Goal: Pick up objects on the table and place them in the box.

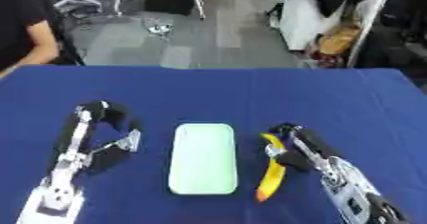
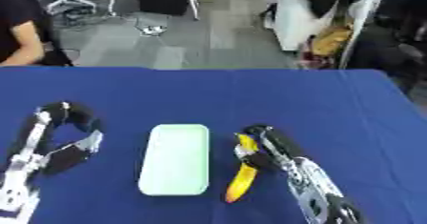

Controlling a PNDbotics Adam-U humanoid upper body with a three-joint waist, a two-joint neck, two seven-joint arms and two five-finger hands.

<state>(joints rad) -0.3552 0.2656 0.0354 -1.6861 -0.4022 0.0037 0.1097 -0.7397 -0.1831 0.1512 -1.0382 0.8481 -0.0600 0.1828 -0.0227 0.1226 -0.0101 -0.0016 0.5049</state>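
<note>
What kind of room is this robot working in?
Probably a lab or workshop: a table under a blue cloth, grey carpet tiles with stands and cables beyond, and cluttered white shelving at the far right.

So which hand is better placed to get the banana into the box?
The right hand. Its fingers are already at the banana, which lies just right of the pale green box. The left hand sits on the box's left side, holding nothing.
</note>
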